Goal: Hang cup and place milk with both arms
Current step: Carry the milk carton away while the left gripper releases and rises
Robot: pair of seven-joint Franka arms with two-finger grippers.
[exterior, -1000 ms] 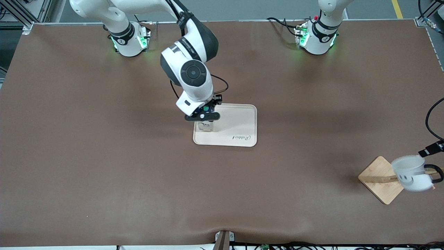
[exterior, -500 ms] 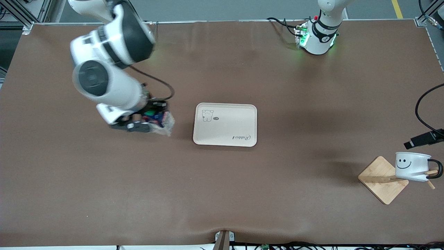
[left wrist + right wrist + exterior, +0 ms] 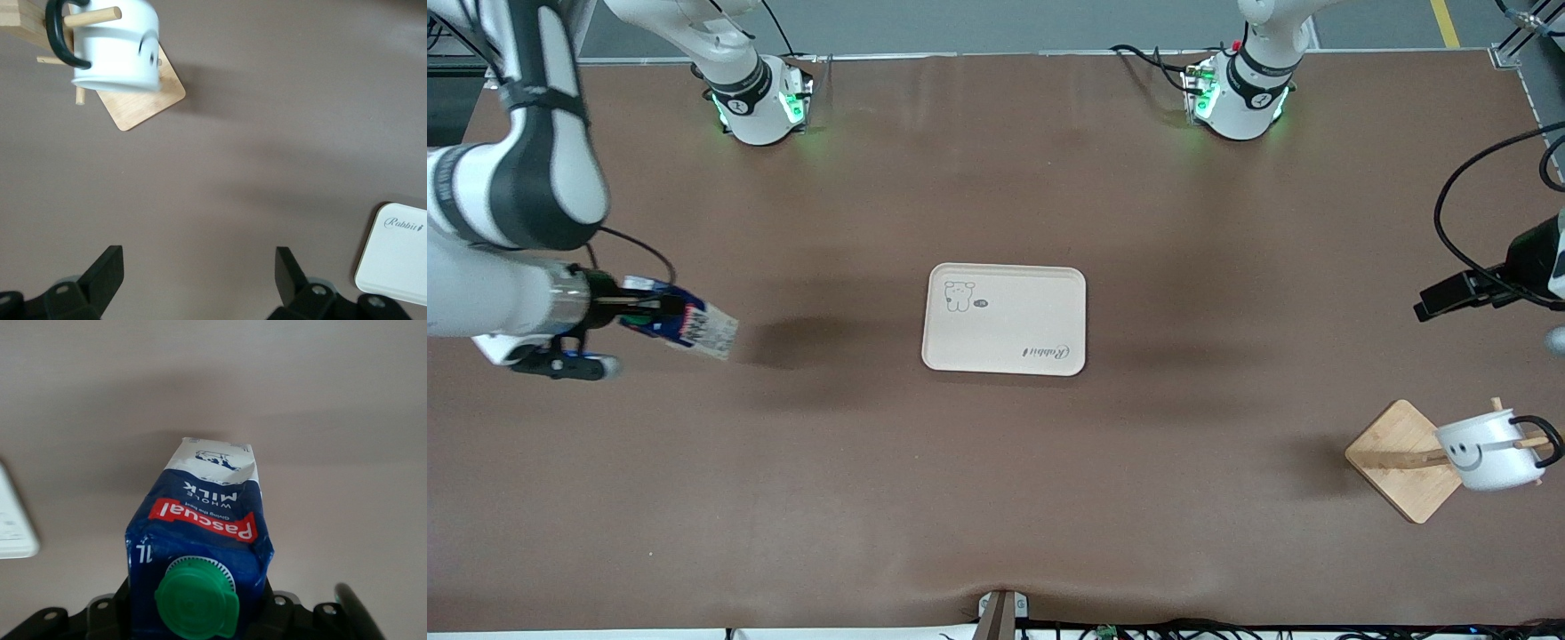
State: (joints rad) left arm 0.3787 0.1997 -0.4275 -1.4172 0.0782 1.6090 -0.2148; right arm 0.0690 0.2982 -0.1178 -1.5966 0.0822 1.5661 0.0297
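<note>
The white smiley cup (image 3: 1485,452) hangs by its black handle on a peg of the wooden rack (image 3: 1400,458). It also shows in the left wrist view (image 3: 117,43), with the rack (image 3: 143,103) under it. My left gripper (image 3: 1463,289) is open and empty, up in the air away from the cup; its wrist view (image 3: 200,267) shows bare table between the fingers. My right gripper (image 3: 636,311) is shut on the milk (image 3: 689,327) and holds it tilted over the table at the right arm's end. In the right wrist view (image 3: 199,613) the milk (image 3: 207,520) fills the jaws, green cap toward the camera.
A cream tray (image 3: 1005,364) lies in the middle of the table with nothing on it; its corner shows in the left wrist view (image 3: 393,267) and its edge in the right wrist view (image 3: 13,533). A black cable (image 3: 1449,213) loops by the left gripper.
My right gripper has carried the milk off the tray to the right arm's end of the table. My left gripper has drawn up and away from the cup, which swung on its peg.
</note>
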